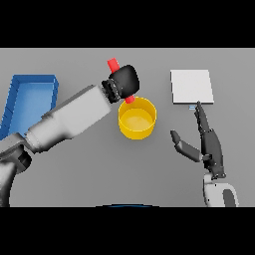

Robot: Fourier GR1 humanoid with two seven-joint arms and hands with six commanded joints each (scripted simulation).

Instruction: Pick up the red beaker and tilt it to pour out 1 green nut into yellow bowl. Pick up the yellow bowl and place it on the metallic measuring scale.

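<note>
My left hand [124, 81] is shut on the red beaker [113, 64], holding it tilted just above the far rim of the yellow bowl [137, 118]. Only the beaker's two red ends show, one above the hand and one at the bowl's rim. The bowl stands mid-table; I cannot make out a green nut inside it. To the bowl's right lies the metallic measuring scale [191, 85], a flat pale square. My right hand [208, 142] rests open on the table, right of the bowl, fingers pointing toward the scale.
A blue tray [30, 97] sits at the far left of the table, behind my left forearm.
</note>
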